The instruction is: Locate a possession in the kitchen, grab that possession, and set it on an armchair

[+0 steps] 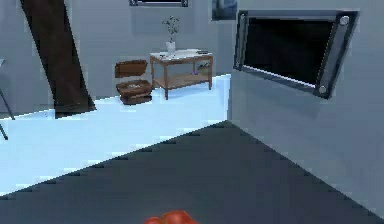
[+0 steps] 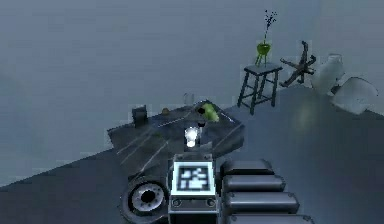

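Observation:
A brown armchair (image 1: 132,82) stands at the far wall in the forward view, on the pale floor beside a small wooden table (image 1: 182,68). In the arm side view a low dark table (image 2: 150,150) carries a white cup-like thing (image 2: 191,137), a green thing (image 2: 208,112) and a small dark box (image 2: 139,116). At that view's bottom edge lie the arm's dark segments (image 2: 262,192) and a white marked square (image 2: 195,178). Left of the square sits the gripper's dark body (image 2: 146,198). Its far end is unclear, so I cannot tell whether it holds anything.
A vase with a twig (image 1: 171,35) stands on the wooden table. A wall screen (image 1: 295,50) hangs at the forward view's right, and a dark slanted beam (image 1: 55,50) crosses its left. A red rounded thing (image 1: 170,217) shows at the bottom edge. A stool (image 2: 258,85) bears a green plant (image 2: 264,40).

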